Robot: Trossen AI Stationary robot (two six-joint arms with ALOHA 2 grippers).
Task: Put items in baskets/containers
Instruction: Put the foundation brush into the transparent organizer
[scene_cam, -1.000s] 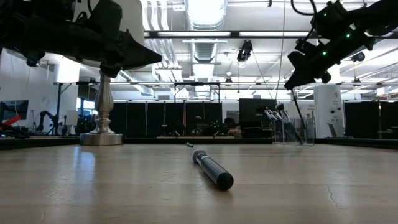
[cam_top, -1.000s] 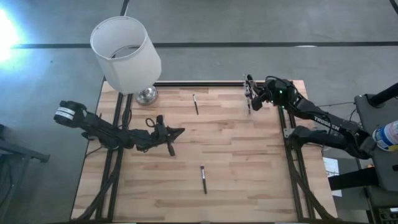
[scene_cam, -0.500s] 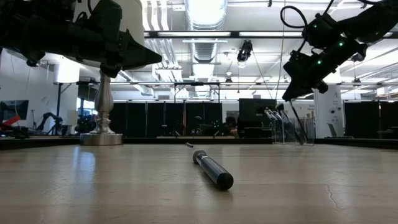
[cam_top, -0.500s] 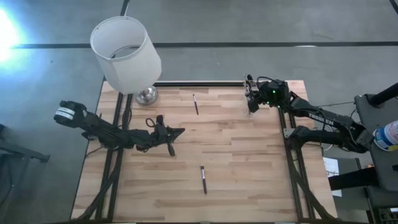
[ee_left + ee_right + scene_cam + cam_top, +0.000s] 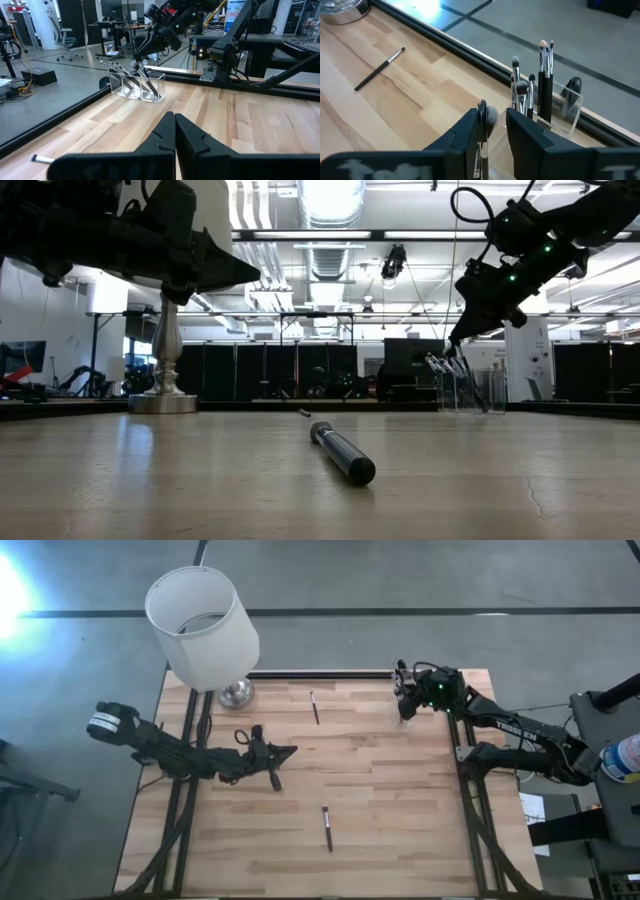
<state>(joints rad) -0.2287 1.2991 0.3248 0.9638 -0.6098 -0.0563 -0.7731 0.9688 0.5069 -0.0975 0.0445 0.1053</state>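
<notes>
White lettering on right arm [image 5: 522, 730], too small to read

White lampshade [image 5: 203, 627], pale striped wooden table [image 5: 380, 790], clear cup [image 5: 565, 112], dark-handled brushes [image 5: 546, 80], black arms.

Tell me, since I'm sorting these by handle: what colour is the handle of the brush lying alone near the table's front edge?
Black, on the brush; clearest in the low view.

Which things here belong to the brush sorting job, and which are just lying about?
Part of the job:
- small clear plastic cup already holding several brushes
- thin dark-handled brush lying mid-table
- thin dark-handled brush near the far edge
- brush between the right pincer's fingers

Just lying about:
- big white cylindrical lampshade on its silver base
</notes>
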